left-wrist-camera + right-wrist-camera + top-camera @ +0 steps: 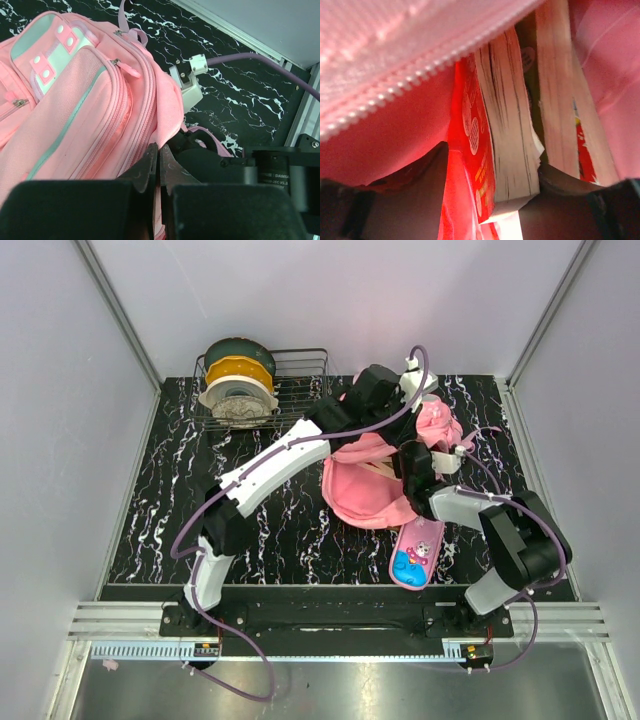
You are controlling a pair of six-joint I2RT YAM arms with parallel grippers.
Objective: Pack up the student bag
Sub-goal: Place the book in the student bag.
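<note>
Here the bag (362, 495) is being held open right of the table's (260, 530) middle, its rim pinched in the closed left gripper (159, 162). Inside, a book (507, 125) is being stood lengthwise between the right gripper (492, 170) jaws; whether it is being gripped cannot be told.

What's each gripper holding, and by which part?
The left gripper pinches the student bag's fabric edge. The right gripper straddles a red book inside; grip unclear.

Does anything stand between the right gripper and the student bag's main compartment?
Nothing visible does. The right gripper is inside the student bag, past its open zipper, with a red-covered book between its fingers and a second book alongside.
</note>
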